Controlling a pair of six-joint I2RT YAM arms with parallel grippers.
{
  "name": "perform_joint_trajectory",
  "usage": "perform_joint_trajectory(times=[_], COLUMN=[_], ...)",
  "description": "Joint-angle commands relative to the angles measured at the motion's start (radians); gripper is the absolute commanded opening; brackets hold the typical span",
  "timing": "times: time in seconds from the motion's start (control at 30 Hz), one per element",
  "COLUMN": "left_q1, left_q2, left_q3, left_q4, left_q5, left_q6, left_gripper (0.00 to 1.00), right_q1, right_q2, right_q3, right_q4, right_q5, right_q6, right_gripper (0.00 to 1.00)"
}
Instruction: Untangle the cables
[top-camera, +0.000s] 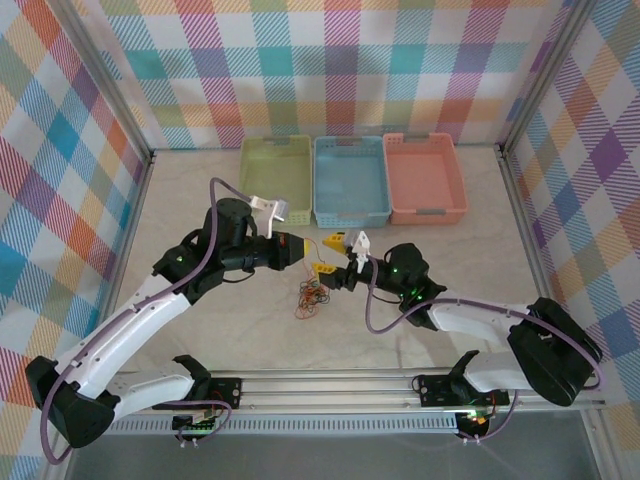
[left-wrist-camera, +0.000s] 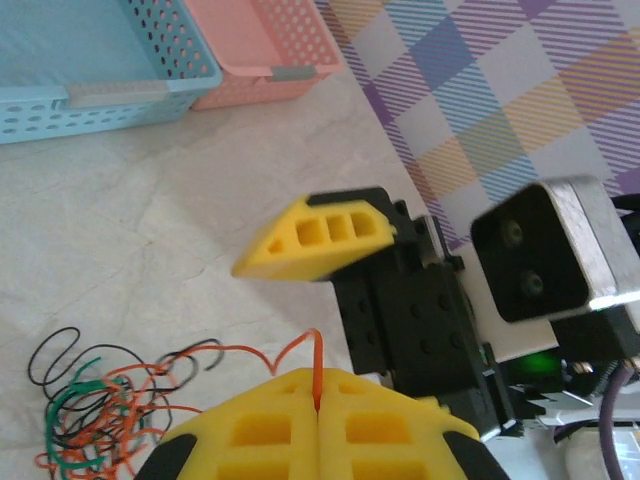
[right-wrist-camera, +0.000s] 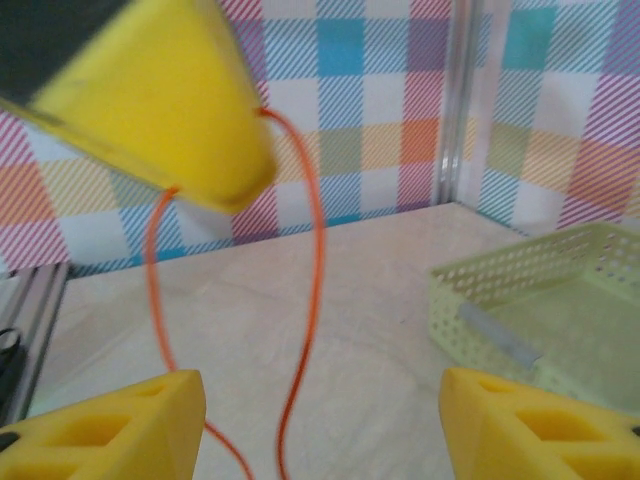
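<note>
The left gripper has its fingers pressed together, pinching the orange cable at the very tips and holding it lifted above the table. From the pinch the strand arcs down and left to the tangle, where orange, green and black cables lie knotted in a small heap at mid-table, just near of both grippers. The right gripper faces the left one closely with its fingers spread. Two runs of the orange cable hang down between those fingers, and none is gripped, though the blur leaves it unclear whether either run brushes a pad. The step in hand looks like drawing the orange cable out of the heap, which is barely loosened so far. The next move probably calls for the right gripper to close on the hanging strand a little below the pinch, then for the two to part slowly so the loops slide free rather than tighten. The table is pale and faintly creased. A green basket, a blue basket and a pink basket stand in a row at its far edge. Bright checked walls close the far, left and right sides.
</note>
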Motion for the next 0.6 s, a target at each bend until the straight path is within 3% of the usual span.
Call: perform_joint_trajectory(times=[0.0,0.23,0.57], left_q1=[-0.009,-0.009,-0.011], left_q2=[-0.023,-0.009,-0.025], left_q3=[0.044,0.121,0.343], left_q4=[-0.045,-0.089,-0.204], left_q5=[0.036,0.115,0.200], left_q6=[-0.008,-0.013,-0.021], left_gripper=[0.00,0.00,0.00], right_q1=[0.006,0.007,0.002], right_q2=[0.032,0.147,0.388], right_q3=[0.040,0.170,0.280], right_q4=[0.039,0.022,-0.068], right_q5=[0.092,0.103,0.371], right_q6=[-0.033,0.000,0.014], right_gripper=[0.62,0.61,0.58])
